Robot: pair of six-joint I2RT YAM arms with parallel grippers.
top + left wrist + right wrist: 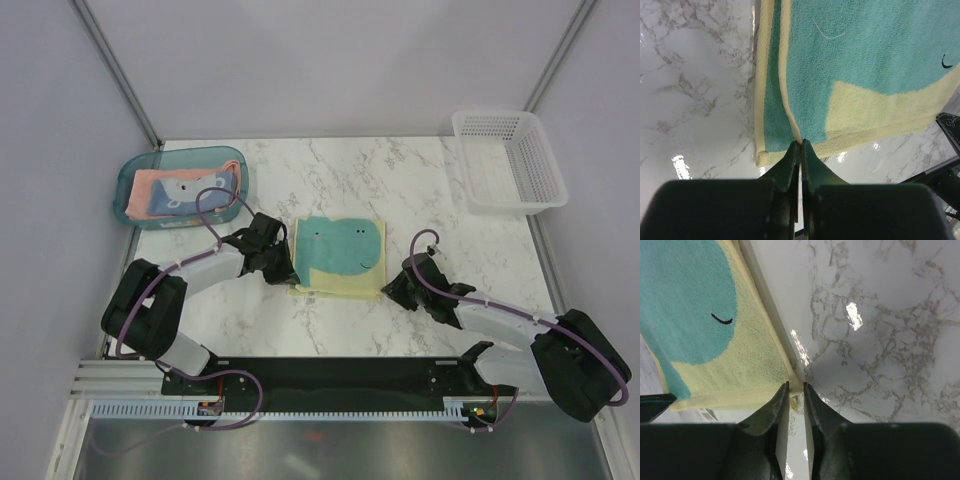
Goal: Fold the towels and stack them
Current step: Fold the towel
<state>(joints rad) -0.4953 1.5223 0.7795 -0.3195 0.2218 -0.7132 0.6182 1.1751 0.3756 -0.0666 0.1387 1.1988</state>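
Only the top view shows the whole white marble-patterned desk (400, 180). One pale yellow terry towel with a teal panel (340, 258) lies flat near the middle of it, between the two arms. At the far left stands one teal translucent plastic tray (180, 152), which holds a salmon-pink soft towel (150, 185). A light blue patch lies on this towel, and I cannot tell if it is a separate towel. In the far right corner stands one white mesh plastic basket (510, 205).

The left wrist view shows what the top view hides. The left fingers (787, 160) are closed and pinch the near left corner of the yellow towel's top layer, whose pile is looped. In the right wrist view the right fingers (772, 407) stand with a narrow gap at the towel's corner. Whether they pinch it, I cannot tell.
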